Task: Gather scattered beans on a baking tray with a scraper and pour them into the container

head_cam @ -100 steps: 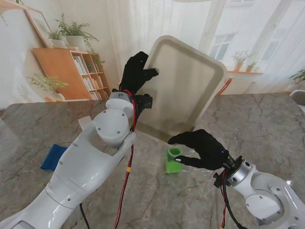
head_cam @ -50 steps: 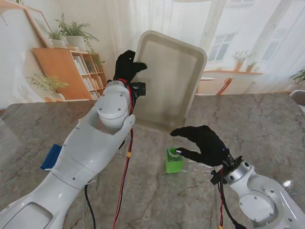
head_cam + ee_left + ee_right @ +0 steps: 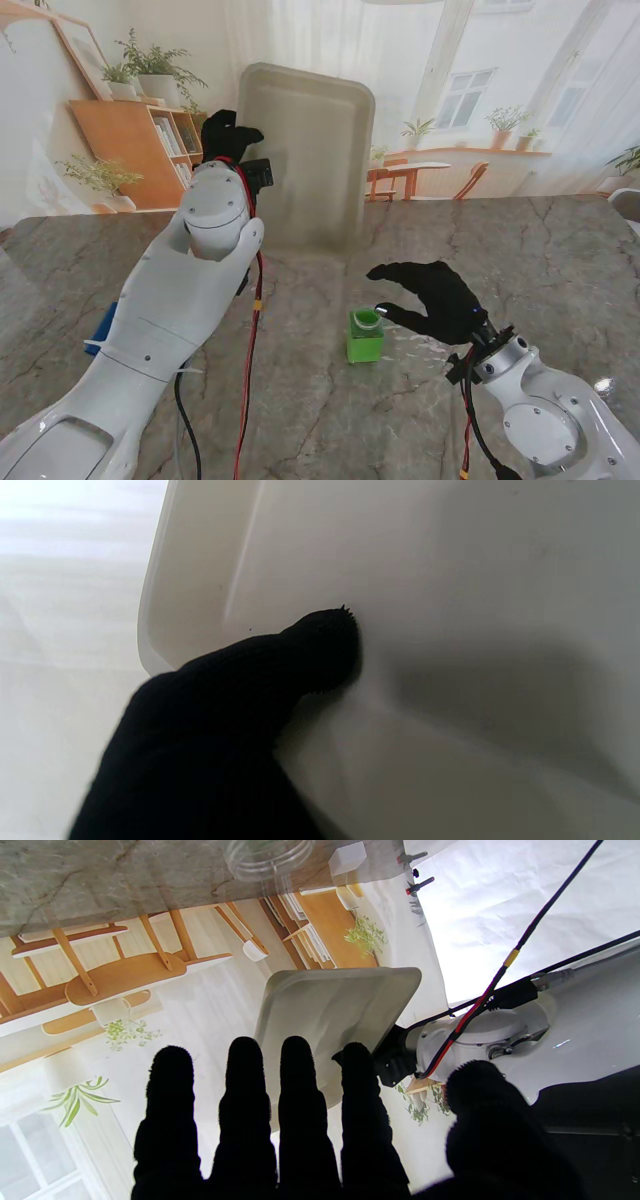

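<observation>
Right hand [image 3: 435,298]: black-gloved, hovering just right of the container, fingers spread apart and gripping nothing; in the right wrist view the four fingers [image 3: 297,1100] are standing straight and separate, thumb off to one side.
Container [image 3: 365,335]: small green square-sided cup with a round rim, standing upright on the table near the middle, just beside the right fingertips, apparently not touching them.
Table [image 3: 560,260]: grey-brown marble-patterned top with dark veins, looking smooth and slightly glossy.
Blue thing [image 3: 102,325]: flat blue piece lying at the left, mostly hidden behind the left forearm; I cannot tell what it is.
Left arm [image 3: 170,320]: bulky white shell with red and black cables running along it, blocking much of the table's left side.
Left hand [image 3: 228,135]: black knit glove, gripping the tray's left edge; in the left wrist view one finger [image 3: 320,650] is pressing against the tray's inner face.
Tray [image 3: 310,150]: pale cream, smooth, rectangular with rounded corners and a raised rim, being held almost upright with its lower edge close over the far part of the table, well beyond the container. No beans can be made out on it.
Change: the tray is sitting farther left and straighter than half a second ago, no longer over the container; the right hand has barely shifted.
</observation>
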`<state>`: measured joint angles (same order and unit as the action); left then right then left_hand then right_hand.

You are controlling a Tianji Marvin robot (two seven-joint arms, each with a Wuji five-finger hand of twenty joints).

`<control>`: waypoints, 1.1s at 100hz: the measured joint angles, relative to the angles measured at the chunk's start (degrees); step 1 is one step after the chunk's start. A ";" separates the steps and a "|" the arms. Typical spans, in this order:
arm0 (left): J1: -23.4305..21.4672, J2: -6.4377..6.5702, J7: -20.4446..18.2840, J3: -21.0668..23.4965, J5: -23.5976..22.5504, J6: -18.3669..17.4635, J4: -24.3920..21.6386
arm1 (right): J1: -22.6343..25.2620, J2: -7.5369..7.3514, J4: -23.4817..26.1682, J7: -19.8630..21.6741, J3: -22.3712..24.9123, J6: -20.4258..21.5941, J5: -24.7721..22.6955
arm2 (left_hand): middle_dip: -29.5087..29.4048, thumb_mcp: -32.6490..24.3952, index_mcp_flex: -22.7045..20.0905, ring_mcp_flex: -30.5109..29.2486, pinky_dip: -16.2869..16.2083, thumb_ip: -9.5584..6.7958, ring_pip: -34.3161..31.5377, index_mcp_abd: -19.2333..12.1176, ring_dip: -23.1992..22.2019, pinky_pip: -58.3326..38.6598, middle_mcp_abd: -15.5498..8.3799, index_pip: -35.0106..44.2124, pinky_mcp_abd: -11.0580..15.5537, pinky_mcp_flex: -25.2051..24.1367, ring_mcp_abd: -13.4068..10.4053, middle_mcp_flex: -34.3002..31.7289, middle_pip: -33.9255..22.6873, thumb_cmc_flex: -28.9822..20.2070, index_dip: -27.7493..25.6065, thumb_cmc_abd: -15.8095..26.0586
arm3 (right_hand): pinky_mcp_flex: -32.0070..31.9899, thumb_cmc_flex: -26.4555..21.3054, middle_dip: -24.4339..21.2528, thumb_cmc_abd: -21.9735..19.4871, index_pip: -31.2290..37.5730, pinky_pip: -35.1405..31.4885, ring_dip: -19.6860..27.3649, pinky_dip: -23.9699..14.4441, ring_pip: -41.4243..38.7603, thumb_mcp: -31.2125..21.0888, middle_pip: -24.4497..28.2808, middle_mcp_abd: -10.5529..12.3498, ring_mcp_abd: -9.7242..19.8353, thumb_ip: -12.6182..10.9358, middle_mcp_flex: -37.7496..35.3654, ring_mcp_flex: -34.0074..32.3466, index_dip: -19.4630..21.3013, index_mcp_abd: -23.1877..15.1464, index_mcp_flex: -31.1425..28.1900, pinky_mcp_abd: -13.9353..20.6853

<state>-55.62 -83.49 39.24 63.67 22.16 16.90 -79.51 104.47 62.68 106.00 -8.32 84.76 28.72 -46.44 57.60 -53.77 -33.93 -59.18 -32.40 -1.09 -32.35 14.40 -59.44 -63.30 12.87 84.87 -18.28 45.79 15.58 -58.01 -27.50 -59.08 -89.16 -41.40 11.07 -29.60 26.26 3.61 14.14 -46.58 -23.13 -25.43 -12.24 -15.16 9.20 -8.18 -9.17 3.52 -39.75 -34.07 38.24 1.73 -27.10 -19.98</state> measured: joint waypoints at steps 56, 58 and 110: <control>-8.77 2.32 -2.64 8.16 -9.65 7.92 -5.47 | 0.27 0.06 0.02 0.63 0.76 -2.91 0.60 | 0.00 0.00 0.07 0.00 0.00 0.01 0.00 0.00 0.00 0.00 0.00 0.00 0.03 0.00 0.00 0.23 0.00 -0.08 0.00 0.03 | -0.01 0.00 0.00 0.00 0.00 0.01 0.00 0.00 0.00 0.00 0.00 0.00 0.00 0.00 0.00 0.00 0.00 0.00 0.00 0.00; -9.06 2.44 -2.78 8.36 -9.80 8.08 -5.51 | 0.31 0.06 0.03 0.62 0.77 -2.98 0.59 | 0.00 0.00 0.07 0.00 0.00 0.01 0.00 0.00 0.00 0.00 0.00 0.00 0.03 0.00 0.00 0.23 0.00 -0.08 0.00 0.03 | -0.01 0.00 0.00 0.00 0.00 0.01 0.00 0.00 0.00 0.00 0.00 0.00 0.00 0.00 0.00 0.00 0.00 0.00 0.00 0.00; -14.20 2.99 -1.17 9.88 -8.01 8.07 -3.30 | 0.29 0.07 0.00 0.54 -0.35 -5.15 1.05 | 0.00 0.00 0.09 0.00 0.00 0.08 0.00 0.36 0.00 0.00 0.51 0.00 0.03 0.01 -0.01 0.46 0.00 -0.67 0.00 0.04 | -0.01 0.00 0.00 0.00 0.00 0.02 0.00 0.00 0.00 0.00 0.00 0.00 0.00 0.00 0.00 0.00 0.00 0.00 0.00 0.00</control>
<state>-69.82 -80.49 38.08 73.55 14.15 24.97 -82.81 104.77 62.74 106.00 -7.79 84.41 23.57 -45.40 57.60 -53.77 -33.84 -59.18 -32.40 -1.01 -32.35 14.76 -59.44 -63.30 13.38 84.87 -18.24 45.79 15.58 -57.55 -27.50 -59.74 -89.16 -41.37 11.06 -29.60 26.26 3.61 14.14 -46.56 -23.13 -25.43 -12.24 -15.16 9.20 -8.18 -9.16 3.52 -39.75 -34.07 38.24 1.73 -27.10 -19.98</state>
